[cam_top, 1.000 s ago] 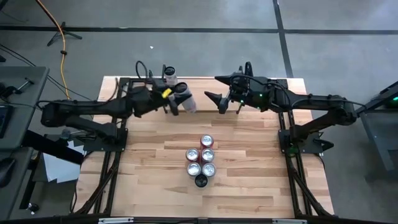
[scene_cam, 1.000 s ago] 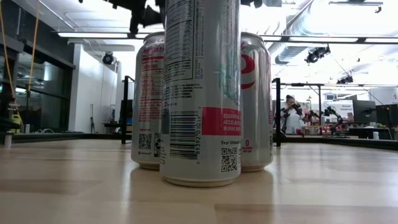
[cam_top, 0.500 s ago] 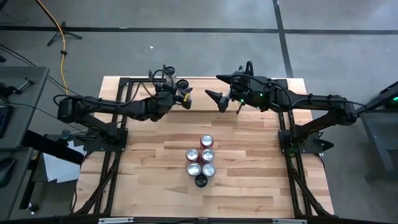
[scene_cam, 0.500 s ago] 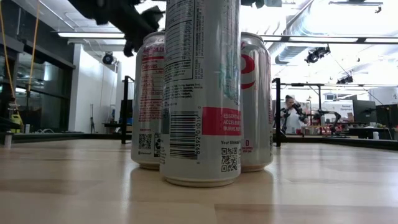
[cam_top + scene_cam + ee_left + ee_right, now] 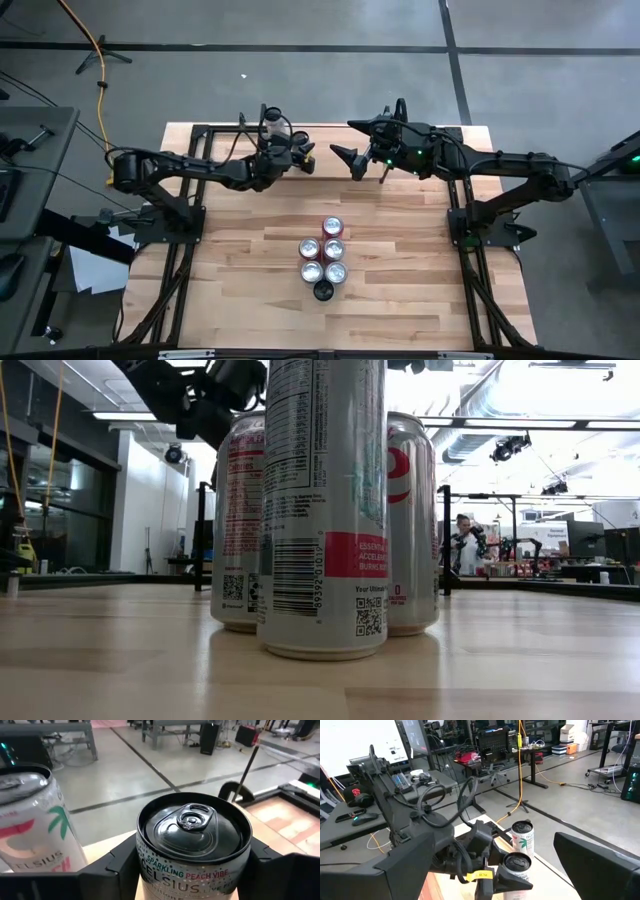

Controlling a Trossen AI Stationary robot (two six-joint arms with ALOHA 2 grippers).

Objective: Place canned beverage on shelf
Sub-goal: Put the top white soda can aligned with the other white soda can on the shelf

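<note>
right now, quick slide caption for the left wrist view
Left gripper clasps a black-topped Celsius can between its fingers, beside a white Celsius can already standing on the shelf.

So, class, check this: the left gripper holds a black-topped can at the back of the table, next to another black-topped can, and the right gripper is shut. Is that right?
One detail is wrong: the right gripper is open, holding nothing, as the high view shows. The rest stands: the left gripper holds the black-topped can beside the other black-topped can at the back of the table.
</note>
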